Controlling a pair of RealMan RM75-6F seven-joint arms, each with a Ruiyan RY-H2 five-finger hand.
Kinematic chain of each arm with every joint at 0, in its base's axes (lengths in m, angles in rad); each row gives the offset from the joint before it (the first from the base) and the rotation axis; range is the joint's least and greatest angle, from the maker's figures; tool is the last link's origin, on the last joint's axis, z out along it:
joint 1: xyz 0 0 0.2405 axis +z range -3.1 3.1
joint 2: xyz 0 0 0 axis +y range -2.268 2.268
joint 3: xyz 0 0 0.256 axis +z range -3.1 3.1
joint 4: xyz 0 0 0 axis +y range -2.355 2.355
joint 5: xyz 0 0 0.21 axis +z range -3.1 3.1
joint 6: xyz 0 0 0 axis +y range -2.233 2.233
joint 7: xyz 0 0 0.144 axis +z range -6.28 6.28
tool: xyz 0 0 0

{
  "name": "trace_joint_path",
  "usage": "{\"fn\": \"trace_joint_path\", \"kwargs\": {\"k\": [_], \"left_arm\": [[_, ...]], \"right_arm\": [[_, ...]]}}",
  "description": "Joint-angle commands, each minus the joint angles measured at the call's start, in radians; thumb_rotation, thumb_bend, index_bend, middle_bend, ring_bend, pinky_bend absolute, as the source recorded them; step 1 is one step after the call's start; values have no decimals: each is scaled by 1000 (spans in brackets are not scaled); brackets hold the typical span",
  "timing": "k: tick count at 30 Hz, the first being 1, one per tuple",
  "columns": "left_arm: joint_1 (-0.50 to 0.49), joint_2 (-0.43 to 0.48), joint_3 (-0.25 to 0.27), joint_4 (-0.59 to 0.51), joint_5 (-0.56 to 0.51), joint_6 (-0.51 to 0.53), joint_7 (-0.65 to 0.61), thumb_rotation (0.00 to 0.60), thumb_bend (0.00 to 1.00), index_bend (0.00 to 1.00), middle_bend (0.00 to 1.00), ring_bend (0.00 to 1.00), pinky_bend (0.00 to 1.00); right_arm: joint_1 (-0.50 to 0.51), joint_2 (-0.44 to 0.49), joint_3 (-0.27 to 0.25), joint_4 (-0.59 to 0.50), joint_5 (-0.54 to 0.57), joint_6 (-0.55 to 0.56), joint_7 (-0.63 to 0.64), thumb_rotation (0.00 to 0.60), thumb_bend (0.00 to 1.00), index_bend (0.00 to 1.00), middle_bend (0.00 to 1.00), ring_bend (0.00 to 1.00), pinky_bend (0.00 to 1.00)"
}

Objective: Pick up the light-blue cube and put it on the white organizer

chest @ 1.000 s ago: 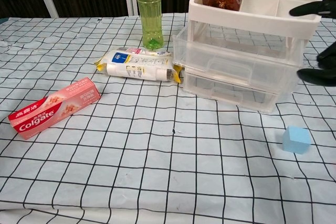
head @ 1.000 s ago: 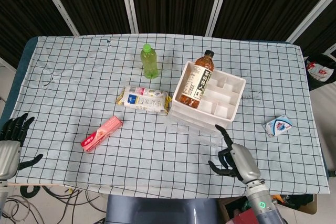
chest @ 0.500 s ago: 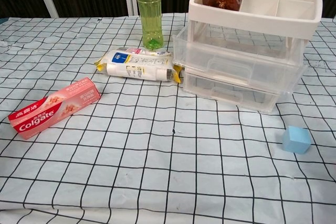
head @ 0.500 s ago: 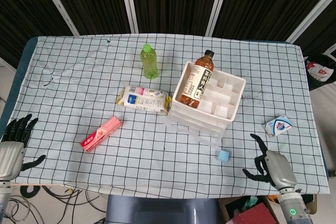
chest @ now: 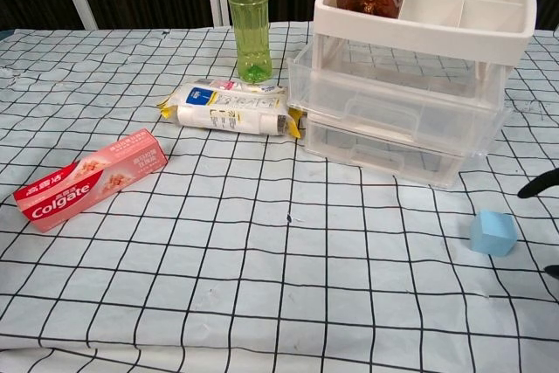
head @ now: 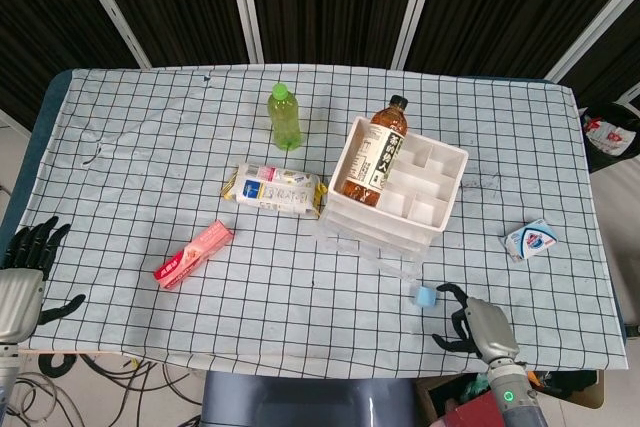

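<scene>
The light-blue cube (head: pixel 425 296) (chest: pixel 493 233) sits on the checked cloth just in front of the white organizer (head: pixel 436 211) (chest: pixel 425 34). My right hand (head: pixel 474 322) hovers just right of the cube, fingers spread, holding nothing; in the chest view only dark fingertips (chest: pixel 539 184) show at the right edge. My left hand (head: pixel 22 272) stays at the table's left front corner, fingers apart and empty. A brown tea bottle (head: pixel 377 154) lies in the organizer's left compartment.
A green bottle (head: pixel 285 117) stands behind a wrapped packet (head: pixel 273 188). A pink toothpaste box (head: pixel 194 254) lies at the front left. A small blue-white packet (head: pixel 530 240) lies right of the organizer. The organizer has clear drawers (chest: pixel 393 120) below.
My right hand first pulled away to the front right, uncovering the cube, and has now come back left until its fingers are beside the cube. The cube and the left hand kept still.
</scene>
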Motion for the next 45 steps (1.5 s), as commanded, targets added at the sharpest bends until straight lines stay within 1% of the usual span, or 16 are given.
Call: {"fn": "trace_joint_path", "kwargs": {"k": [1, 7, 17, 21, 23, 30, 45], "left_arm": [[-1, 1, -1, 1, -1, -1, -4, 600, 32, 0, 0, 0, 0], [-2, 3, -1, 1, -2, -4, -7, 600, 31, 0, 0, 0, 0], [-1, 2, 0, 1, -3, -4, -3, 600, 32, 0, 0, 0, 0], [-1, 3, 0, 0, -5, -6, -4, 600, 32, 0, 0, 0, 0], [-2, 3, 0, -1, -5, -6, -4, 600, 32, 0, 0, 0, 0], [-2, 4, 0, -1, -5, -7, -5, 600, 32, 0, 0, 0, 0], [-4, 1, -2, -1, -10, -11, -2, 600, 32, 0, 0, 0, 0]], "right_arm": [[6, -56, 20, 35, 44, -8, -25, 600, 143, 262, 867, 913, 889], [16, -133, 55, 83, 86, -3, -46, 600, 151, 264, 867, 913, 889], [26, -191, 98, 158, 138, -5, -58, 600, 194, 272, 867, 913, 889], [25, -196, 108, 177, 154, -8, -56, 600, 250, 345, 867, 913, 889], [23, -198, 113, 187, 160, -11, -48, 600, 263, 361, 868, 914, 889], [19, -205, 122, 208, 183, -24, -35, 600, 264, 373, 868, 914, 889], [18, -224, 141, 204, 189, -25, -25, 600, 263, 377, 868, 915, 890]]}}
